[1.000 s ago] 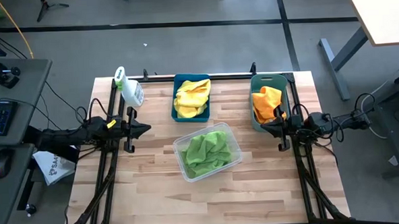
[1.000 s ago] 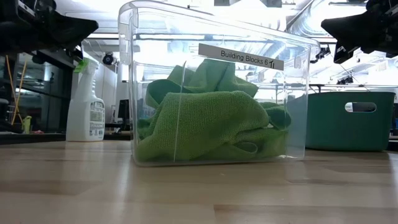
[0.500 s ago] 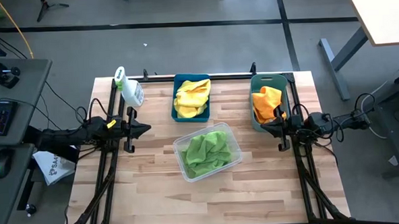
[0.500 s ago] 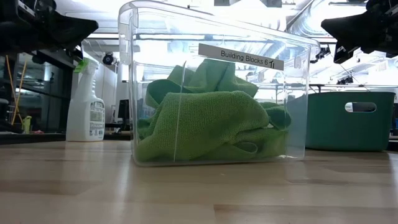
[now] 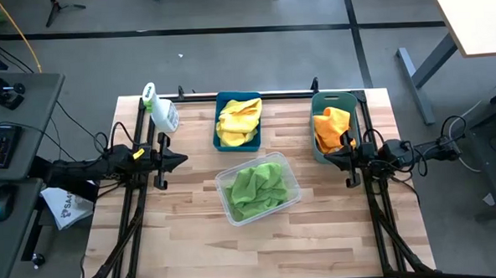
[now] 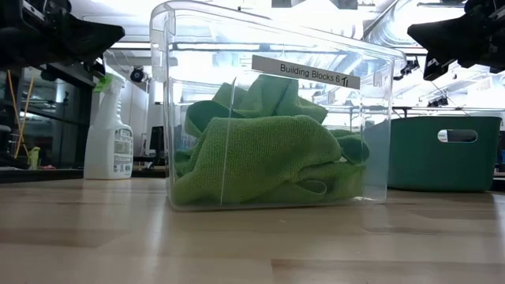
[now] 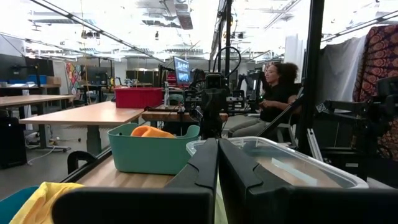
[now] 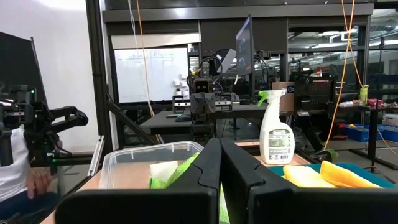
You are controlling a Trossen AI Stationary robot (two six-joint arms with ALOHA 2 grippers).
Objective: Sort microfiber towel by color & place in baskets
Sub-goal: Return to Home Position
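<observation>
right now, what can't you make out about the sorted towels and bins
Towel count per bin, high view: the yellow towel, orange towel and green towel are bunched, and the folds hide it.
Orange towel, low view: hidden by the teal bin's opaque wall.
Blue bin, low view: hidden behind the clear bin and green towel.

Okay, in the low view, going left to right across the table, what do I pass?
White spray bottle → clear bin holding green towels → teal-green bin.
</observation>
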